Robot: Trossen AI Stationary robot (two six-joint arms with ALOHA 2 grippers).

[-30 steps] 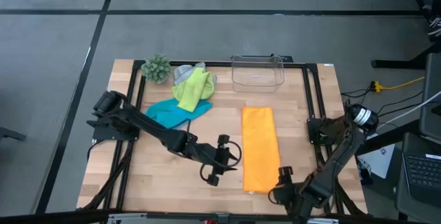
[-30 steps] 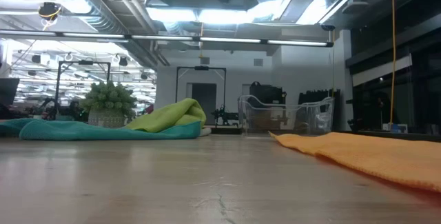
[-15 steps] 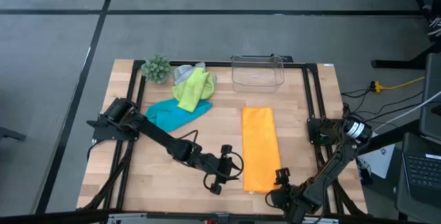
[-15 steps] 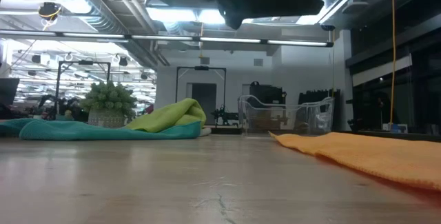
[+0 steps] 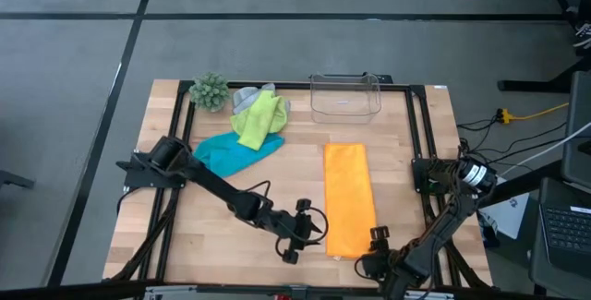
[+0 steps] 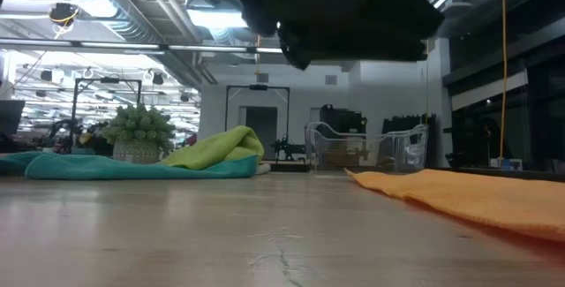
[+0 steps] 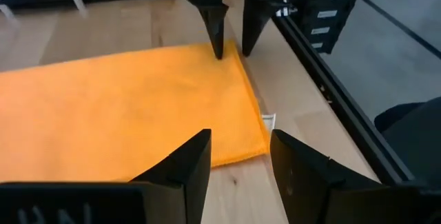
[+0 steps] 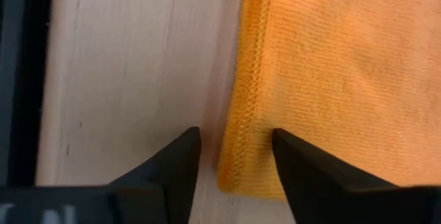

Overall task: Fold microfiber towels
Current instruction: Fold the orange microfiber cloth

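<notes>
The orange towel [image 5: 349,198] lies flat on the wooden desk [image 5: 166,235], folded into a long strip that runs from the middle of the desk to its near edge. The right claw [image 5: 374,245] is down low at the near corner of the orange towel, on the side by the right arm. In the right wrist view its two dark fingers [image 8: 172,162] stand apart with the stitched corner of the towel between them, and they are not pinched on it yet. The left claw [image 5: 302,233] hangs just beside the long edge of the orange towel on its other side, near the front of the desk. Its fingers [image 7: 182,162] are apart too, and nothing is held in them. In the left wrist view the right claw's two pointed tips show at the far corner of the orange cloth. At the back left of the desk the other towels sit in a loose heap. The lime green towel [image 5: 256,120] lies on top, the turquoise towel [image 5: 226,152] spreads out under it toward the front, and a bit of the grey towel [image 5: 245,97] peeks out behind. A small green plant [image 5: 209,90] stands next to the heap, and a clear plastic box [image 5: 344,97] sits at the back of the desk, beyond the orange towel.
</notes>
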